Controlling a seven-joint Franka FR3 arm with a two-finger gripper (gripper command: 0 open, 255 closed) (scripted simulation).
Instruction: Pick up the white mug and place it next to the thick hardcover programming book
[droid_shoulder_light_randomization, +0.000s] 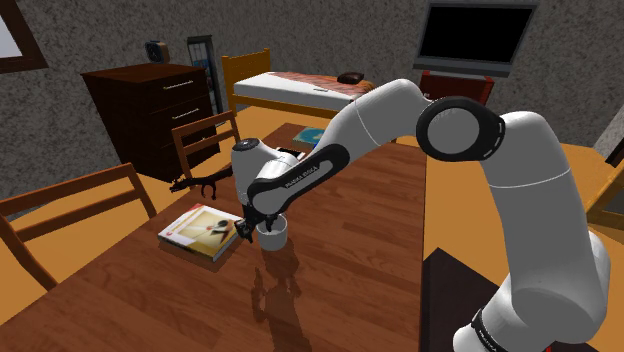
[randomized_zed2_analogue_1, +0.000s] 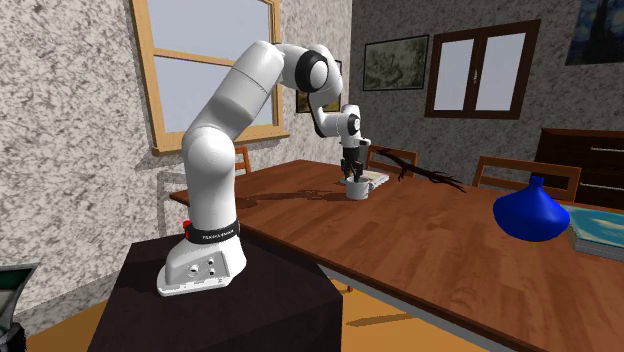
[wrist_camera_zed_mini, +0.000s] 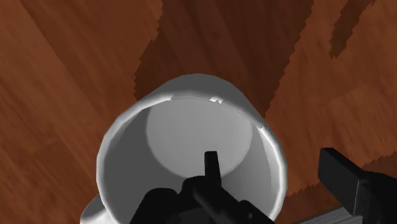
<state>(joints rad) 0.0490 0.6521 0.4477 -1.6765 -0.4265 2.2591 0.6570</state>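
the white mug (droid_shoulder_light_randomization: 275, 237) stands on the wooden table (droid_shoulder_light_randomization: 350, 285) just left of centre in the shoulder view, right beside the near corner of the book (droid_shoulder_light_randomization: 200, 232) — so the placing looks done, i'd judge, with only the arm's retreat left. the wrist view adds what the wider views hide: the gripper (wrist_camera_zed_mini: 270, 162) has its fingers spread, one inside the mug and the other outside its wall, neither seeming to press it — while the shoulder view supplies the book's place.
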